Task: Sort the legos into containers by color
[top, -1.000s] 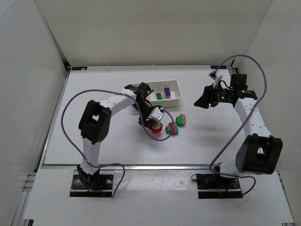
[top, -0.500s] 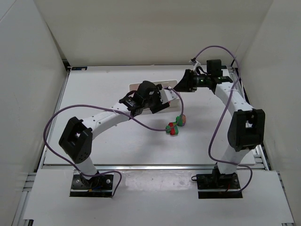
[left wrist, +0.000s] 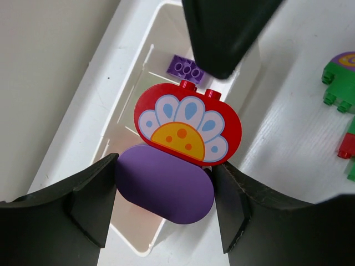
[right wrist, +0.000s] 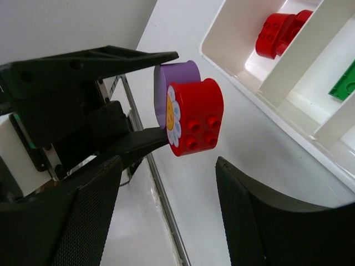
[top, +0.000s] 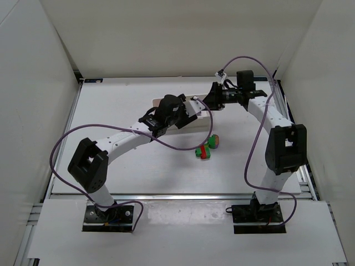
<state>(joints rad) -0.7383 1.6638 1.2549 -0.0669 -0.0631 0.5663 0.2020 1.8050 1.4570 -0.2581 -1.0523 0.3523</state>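
Left gripper (left wrist: 165,169) is clamped on the purple brick (left wrist: 166,191), a finger pressed on each side, jaws approx half apart. The red brick (left wrist: 186,130) is stuck onto it, so it's a 2-colour stack. It is held in the air above the tray (left wrist: 105,94), near the compartment w/ a purple plate (left wrist: 186,68); can't tell exactly which compartment it hangs over. Right gripper (right wrist: 167,163) is spread wide & empty, nothing btwn its fingers.

Key relation: the red brick sits straight ahead of the right gripper, just past its fingertips, not touching, studs facing it. The stack axis runs purple → red, i.e. away from the left gripper toward the right one. So the red half is the free end & the right arm is the nearer one. Prob. next: right gripper moves in, closes on the printed face & back face, then pulls along that axis while the left holds. Jaws look wide enough.

Materials: both bricks are hard glossy plastic w/ rounded half-disc outlines. The red one has a white/blue/yellow flower print. Smooth curved edges could slip. The tray is thin white plastic, shallow, w/ upright dividers; red bricks (right wrist: 280,33) in one compartment, green brick (right wrist: 346,83) in the next. Loose legos (top: 206,149), red/green, lie on the bench (top: 111,111) near the tray, apart from both grippers.
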